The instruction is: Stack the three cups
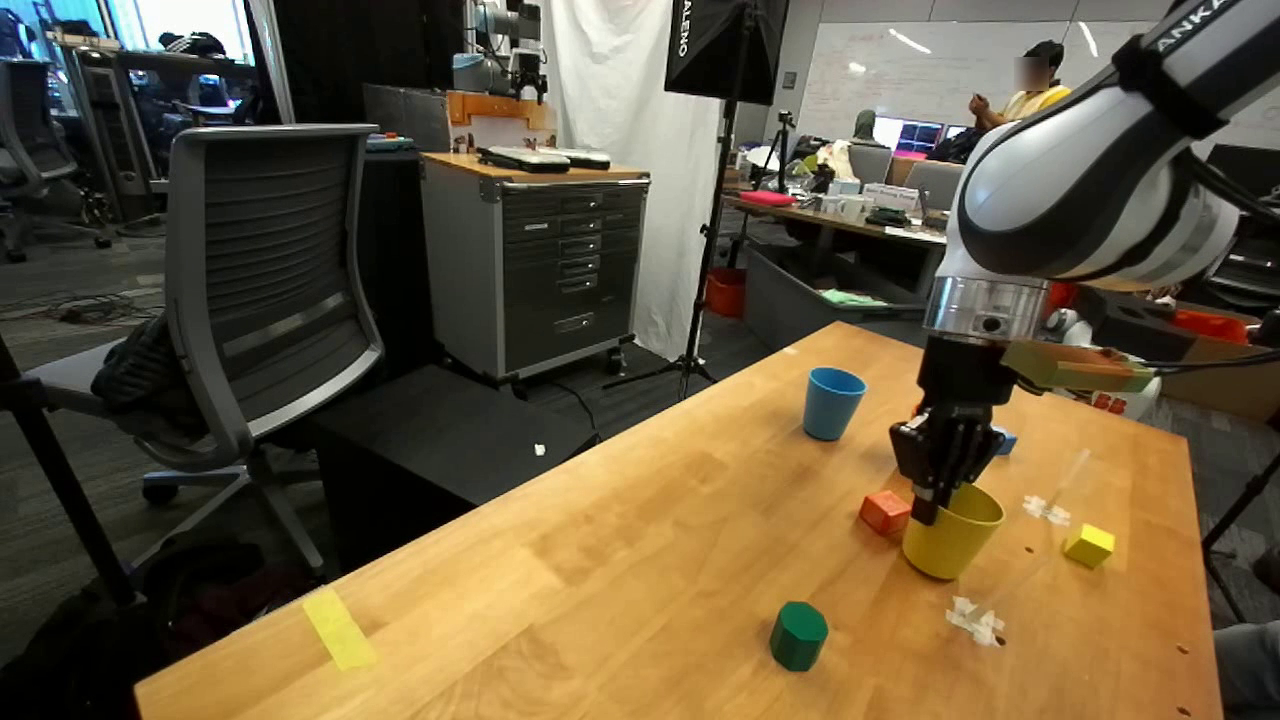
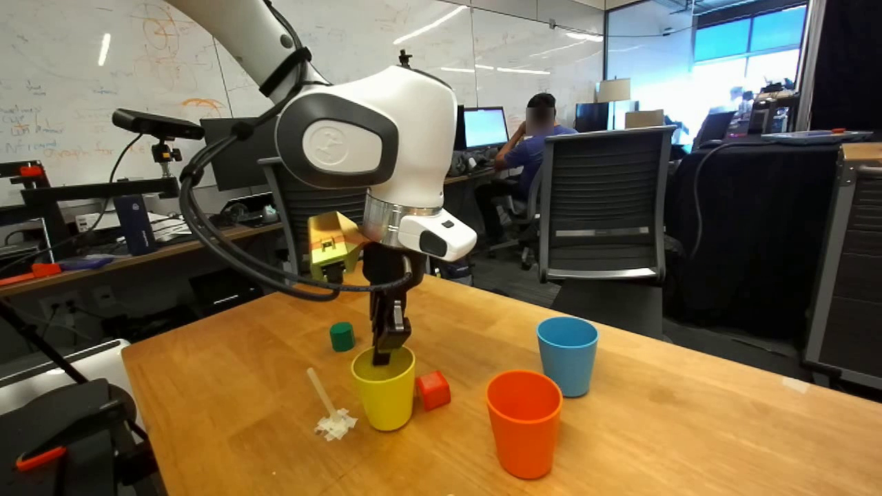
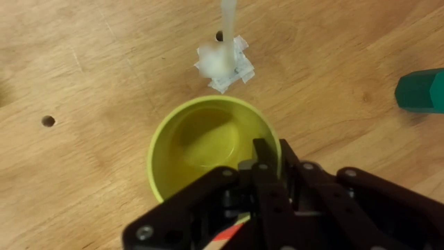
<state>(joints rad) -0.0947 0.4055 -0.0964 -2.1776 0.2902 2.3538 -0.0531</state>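
In an exterior view, the arm (image 2: 413, 131) slants in from the upper left and bends, jaws pointing down, pinching the wall of the yellow cup (image 2: 387, 403). That cup stands on the tabletop (image 2: 654, 427) just beside the red block (image 2: 434, 390), mouth up, long axis roughly vertical. Farther right, the orange-red cup (image 2: 525, 444), then the blue cup (image 2: 570, 364), stand upright.

White and rounded, the arm (image 2: 420, 131) has a dark grey panel (image 1: 1085, 195) and a pale oval (image 2: 342, 145), light "ANKA" letters (image 1: 1190, 22), a black strap (image 2: 284, 71), looping black cables (image 2: 212, 239), a silvery collar (image 1: 965, 303), a yellow-green bracket (image 2: 343, 234), and a black gripper (image 3: 274, 146) with jointed fingers (image 3: 272, 198) and round metallic screws (image 3: 144, 232).
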